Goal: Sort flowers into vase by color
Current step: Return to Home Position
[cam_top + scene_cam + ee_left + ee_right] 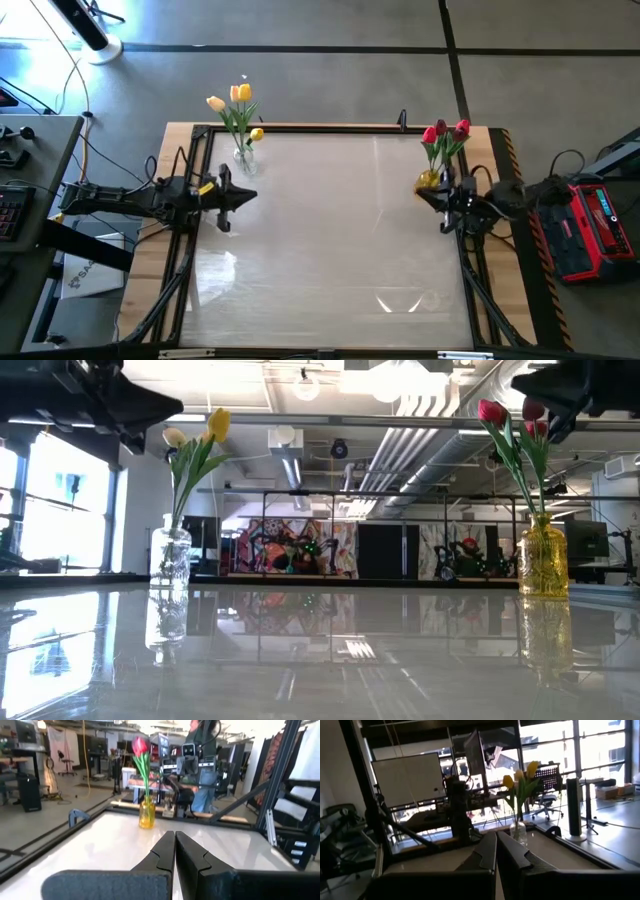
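A: Where are the flowers sitting on the counter?

B: Every flower you are seeing is standing in a vase. The left claw is hovering at the counter's left edge and the right claw at its right edge, each clenched on nothing.

A: And the vases?

B: The clear vase is holding the yellow tulips at the far left. The amber vase is holding the red tulips at the far right, just beside the right claw.

A: How are they likely to be handling?

B: I am judging them light, with soft heads on thin, bendy stems. You would be pinching gently at mid-stem, above the rim. The glass vases are looking fragile and easy to tip.
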Available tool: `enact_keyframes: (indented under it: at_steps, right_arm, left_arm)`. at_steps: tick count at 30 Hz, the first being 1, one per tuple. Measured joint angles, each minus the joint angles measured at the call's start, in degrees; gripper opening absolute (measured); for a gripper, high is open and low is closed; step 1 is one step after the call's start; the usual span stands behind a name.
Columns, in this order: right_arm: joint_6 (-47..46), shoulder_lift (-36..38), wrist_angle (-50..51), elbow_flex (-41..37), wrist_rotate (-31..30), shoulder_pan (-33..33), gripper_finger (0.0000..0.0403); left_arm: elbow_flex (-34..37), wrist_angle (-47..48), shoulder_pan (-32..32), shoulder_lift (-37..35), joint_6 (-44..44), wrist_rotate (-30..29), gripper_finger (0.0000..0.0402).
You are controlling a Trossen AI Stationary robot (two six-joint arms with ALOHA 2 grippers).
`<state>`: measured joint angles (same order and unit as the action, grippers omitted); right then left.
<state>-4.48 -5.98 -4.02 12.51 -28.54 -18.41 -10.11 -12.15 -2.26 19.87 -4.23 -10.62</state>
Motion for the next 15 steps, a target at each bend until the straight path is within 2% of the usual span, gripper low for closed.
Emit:
enact_keyframes:
  at_steps: [5, 15]
  right_arm:
    - [-0.38, 0.0, -1.66, -3.14, 0.1, 0.0, 0.0]
    - [0.53, 0.06, -4.4, -5.16, 2.22, 0.0, 0.0]
  left_arm:
    - [0.22, 1.62, 0.0, 0.03, 0.29, -0.3, 0.0]
    - [9.53, -9.79, -0.22, -0.17, -3.72, -0.48, 0.0]
